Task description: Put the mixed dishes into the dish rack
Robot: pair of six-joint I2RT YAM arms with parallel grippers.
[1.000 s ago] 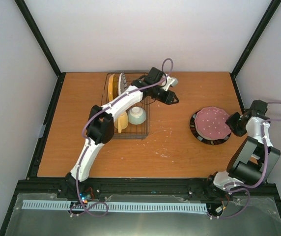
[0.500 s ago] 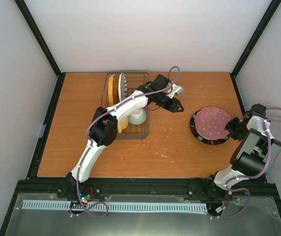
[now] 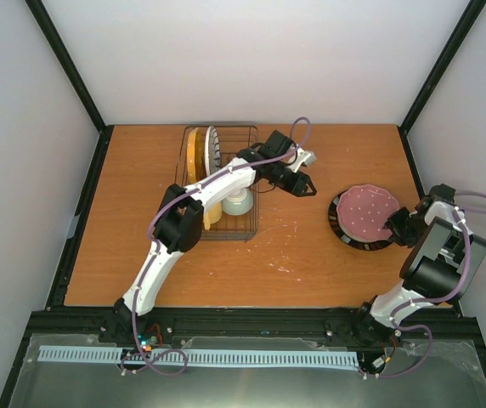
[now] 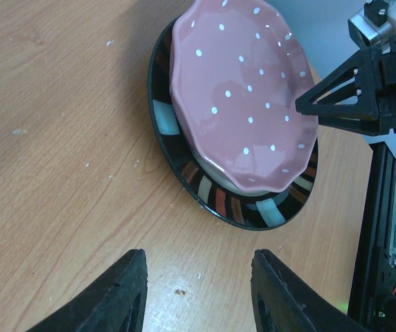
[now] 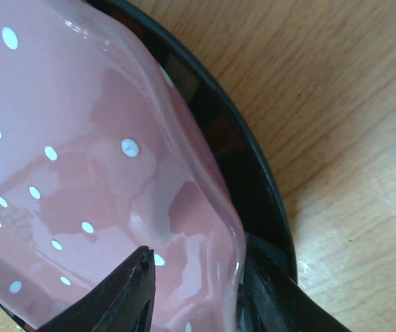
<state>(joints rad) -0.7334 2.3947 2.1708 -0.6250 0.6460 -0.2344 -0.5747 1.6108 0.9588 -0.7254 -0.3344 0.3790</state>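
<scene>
Though unracked — three: pink plate (image 3: pixel 366 210), white dish under it, black plate (image 3: pixel 346 235)

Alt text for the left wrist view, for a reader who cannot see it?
A pink plate with white dots sits on a white dish on a black plate with coloured rim stripes, on a wooden table. The right gripper is at the pink plate's right edge; the left gripper hangs open and empty in the foreground.

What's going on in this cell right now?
Dish loading, partway. The dish rack holds an orange plate and a striped plate upright, plus a mug and a bowl. The pink plate lies on a white dish on the black plate on the table. The right gripper straddles the pink plate's rim; clamped or not, can't tell. The left gripper hovers open and empty nearby.
</scene>
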